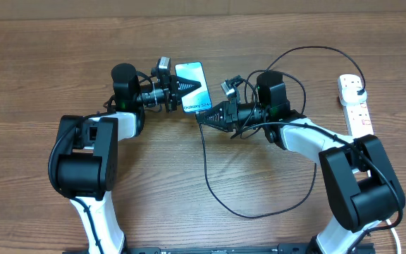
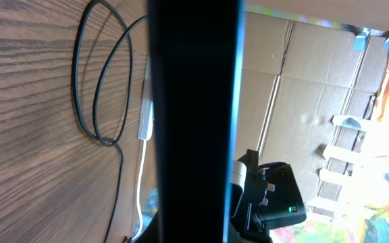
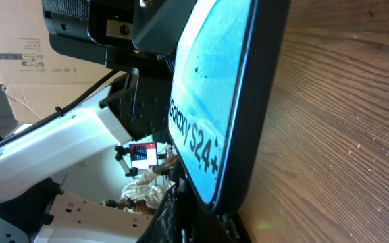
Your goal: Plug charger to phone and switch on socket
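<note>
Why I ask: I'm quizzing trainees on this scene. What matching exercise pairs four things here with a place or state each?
Things:
1. phone
2. power strip
3. charger's black plug
4. charger cable's free end

Places or states:
A. at the tip of the right gripper
B. held by the left gripper, screen lit
C. lying on the table, far right
D. seated in the power strip

Pairs: 1-B, 2-C, 3-D, 4-A

Glossy glass phone (image 1: 189, 70), matt black charger (image 1: 249, 216), wood-grain table (image 1: 34, 70), white plastic socket (image 1: 354, 106).
</note>
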`<state>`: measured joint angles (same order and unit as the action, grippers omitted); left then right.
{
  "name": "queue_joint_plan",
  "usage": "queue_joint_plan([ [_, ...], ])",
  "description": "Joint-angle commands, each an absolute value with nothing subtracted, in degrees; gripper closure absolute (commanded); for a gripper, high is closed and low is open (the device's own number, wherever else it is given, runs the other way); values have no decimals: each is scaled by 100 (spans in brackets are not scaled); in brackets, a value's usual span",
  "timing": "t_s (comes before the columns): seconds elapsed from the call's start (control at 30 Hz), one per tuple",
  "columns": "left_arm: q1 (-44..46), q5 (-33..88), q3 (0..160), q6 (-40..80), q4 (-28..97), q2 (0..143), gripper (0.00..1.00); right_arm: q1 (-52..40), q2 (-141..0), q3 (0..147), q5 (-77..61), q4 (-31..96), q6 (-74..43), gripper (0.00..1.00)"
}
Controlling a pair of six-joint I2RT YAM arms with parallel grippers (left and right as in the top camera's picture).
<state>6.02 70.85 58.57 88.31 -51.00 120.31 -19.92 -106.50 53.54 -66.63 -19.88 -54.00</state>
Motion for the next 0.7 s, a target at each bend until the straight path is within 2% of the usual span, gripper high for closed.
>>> queue_joint_plan([
  [0.0,679,7349,5977,8678,-5175,12033,95,-1979,-10680,5358,-6431,-2051,-5404,96],
  [0.67,676,7397,5977,8637,-5172,12033,95,-1861,-10680,5358,-6410,-2027,-5424,96],
])
